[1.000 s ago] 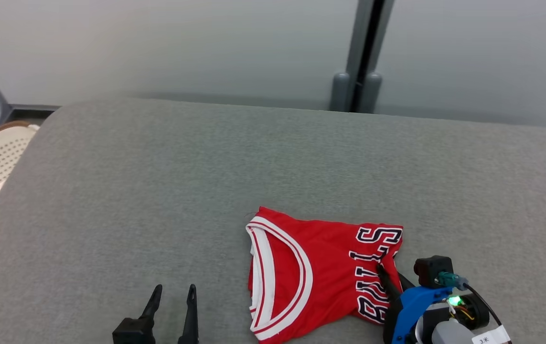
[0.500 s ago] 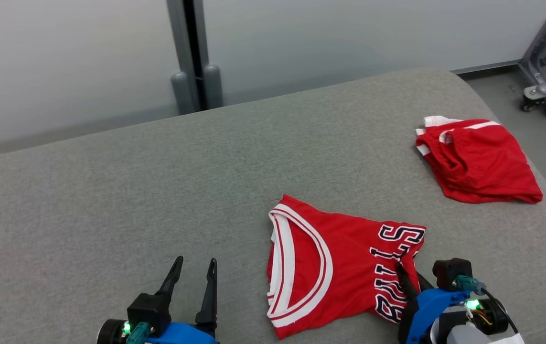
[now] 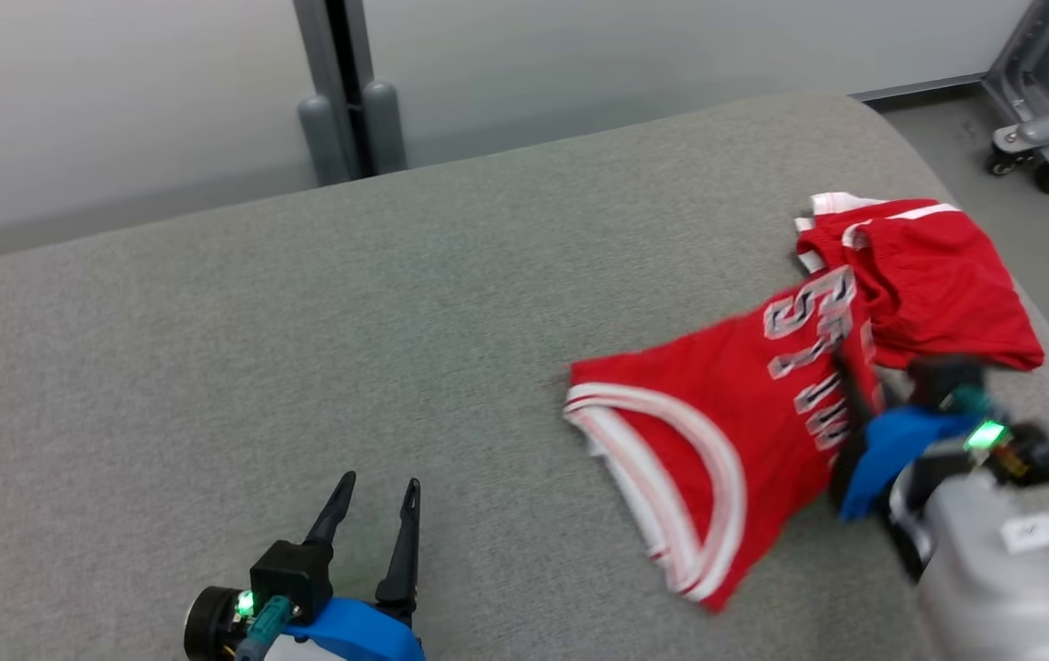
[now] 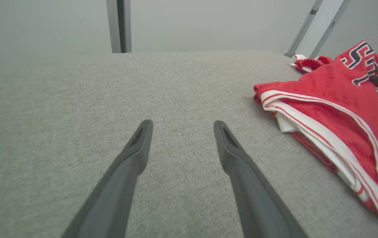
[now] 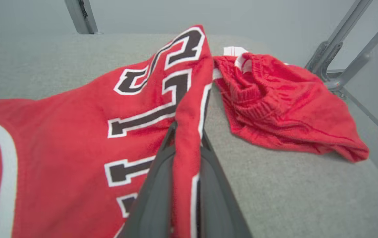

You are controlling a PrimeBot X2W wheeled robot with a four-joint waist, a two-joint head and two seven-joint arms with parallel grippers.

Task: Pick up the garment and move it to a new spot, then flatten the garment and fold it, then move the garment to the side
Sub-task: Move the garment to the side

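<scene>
While the left gripper (image 3: 380, 481) hovers low over the grey mattress (image 3: 212, 321) near its front edge, its jaws stand released, with nothing between them. To its right, toward the right edge, lies the red jersey (image 3: 717, 404). Its white-trimmed opening faces the left gripper and rests on the mattress, while its lettered end is raised. The right gripper (image 5: 188, 130) has its jaws clenched on a fold of that lettered cloth. Just beyond the fold, by the right edge, sits a second red garment (image 3: 937, 275), bunched up; whether the two touch I cannot tell. Past the far right corner stands a wheeled metal frame (image 3: 1038, 138).
</scene>
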